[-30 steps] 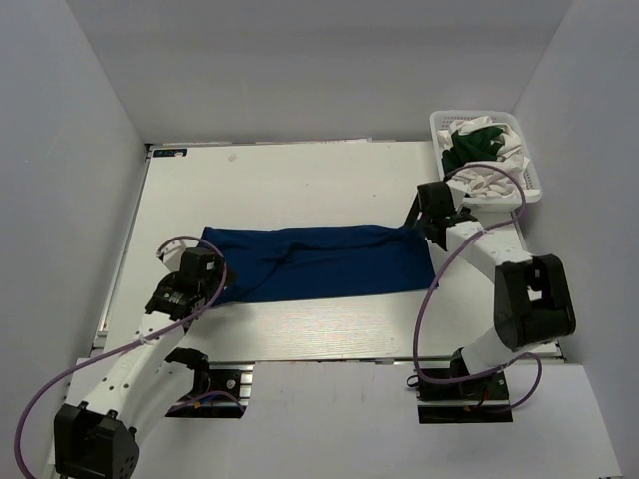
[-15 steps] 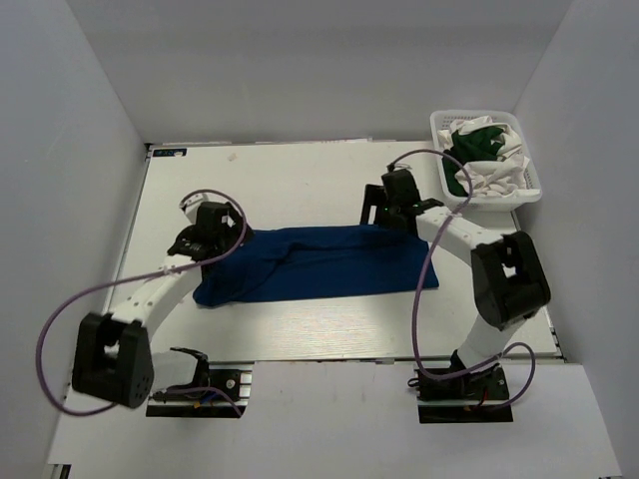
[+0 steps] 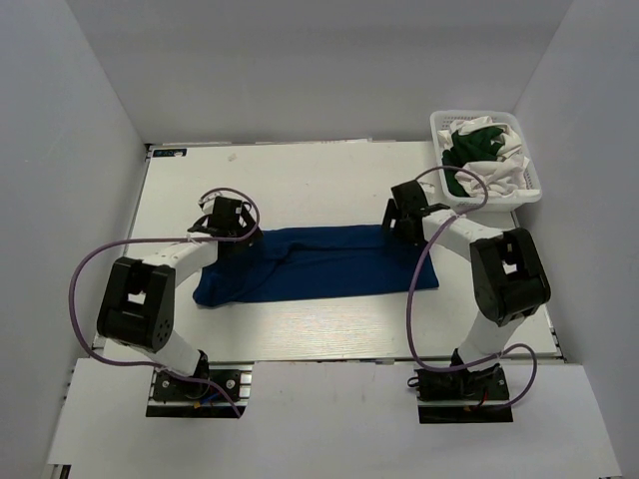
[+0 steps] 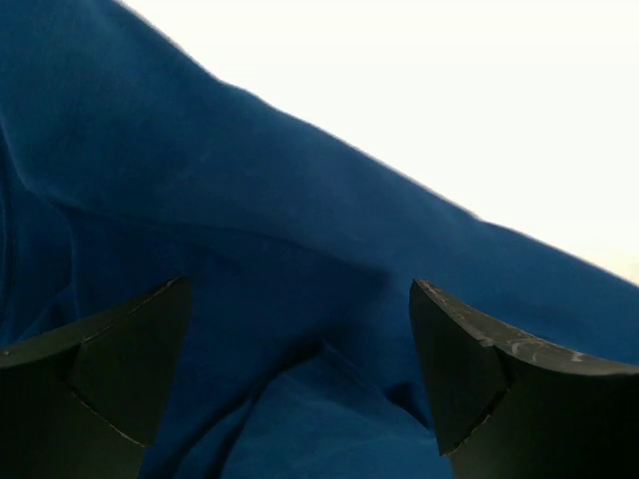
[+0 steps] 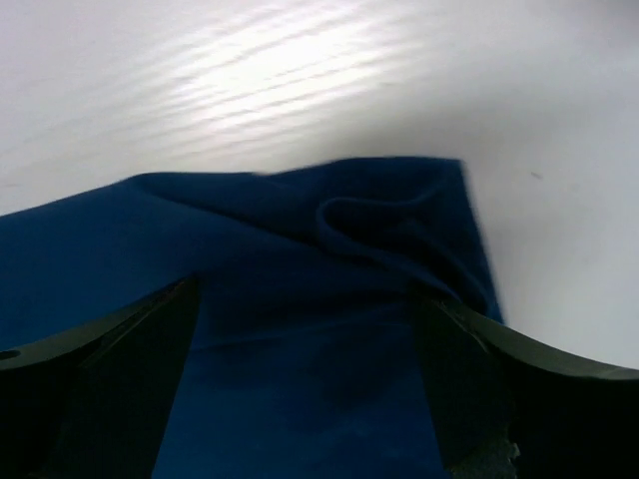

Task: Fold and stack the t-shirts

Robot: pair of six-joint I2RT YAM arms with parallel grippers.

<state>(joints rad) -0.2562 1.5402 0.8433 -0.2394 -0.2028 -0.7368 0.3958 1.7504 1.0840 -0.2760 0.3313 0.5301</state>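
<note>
The royal blue t-shirt [image 3: 329, 264] lies folded into a long strip across the middle of the table; its white graphic is hidden. My left gripper [image 3: 238, 236] is at the strip's far left corner, open, with blue cloth [image 4: 250, 200] lying under and between its fingers [image 4: 300, 289]. My right gripper [image 3: 403, 232] is at the strip's far right end, open over wrinkled blue cloth [image 5: 300, 249], and holds nothing [image 5: 308, 291]. The dark green tee [image 3: 469, 145] and white tees [image 3: 494, 180] are heaped in the basket.
The white mesh basket [image 3: 436, 125] stands at the far right corner of the table. White enclosure walls stand close on the left, back and right. Purple cables loop off both arms over the table.
My left arm swung from the shirt's near left edge up to its far left corner. My right gripper moved left along the far edge, then back right a little. The shirt barely shifted.
</note>
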